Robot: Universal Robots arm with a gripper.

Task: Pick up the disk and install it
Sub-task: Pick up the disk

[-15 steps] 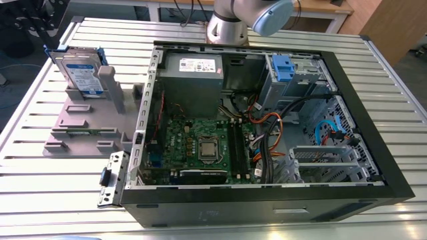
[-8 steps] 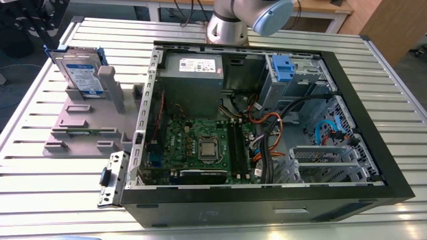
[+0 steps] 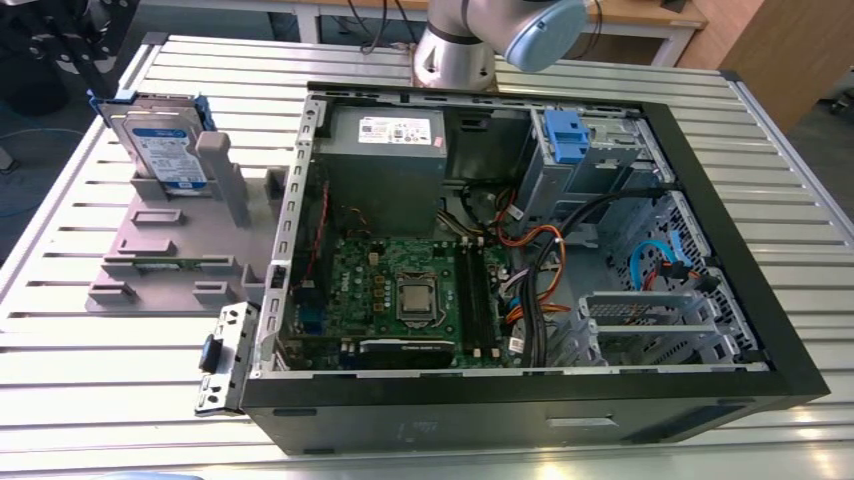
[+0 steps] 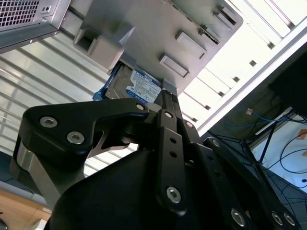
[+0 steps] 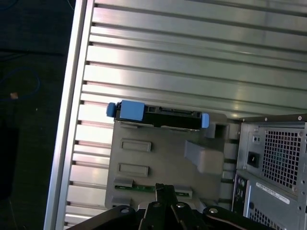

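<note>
The disk (image 3: 160, 140), silver with a white and blue label and a blue bracket, stands on edge in the far slot of a grey holder (image 3: 160, 250) at the exterior view's left. In the first wrist view the disk (image 5: 168, 117) is seen edge-on at the holder's (image 5: 163, 158) far end. My gripper (image 5: 165, 188) hangs above the holder, near the disk, its fingers together with nothing between them. The second wrist view has the gripper (image 4: 165, 98) in front of the disk's label (image 4: 144, 86).
An open computer case (image 3: 534, 250) lies on the slatted metal table (image 3: 747, 130), with a blue clip (image 3: 567, 135) at its drive bay and a grey power supply (image 3: 387, 150). The case's vented back (image 5: 273, 158) stands beside the holder. The arm's base (image 3: 461, 50) is behind the case.
</note>
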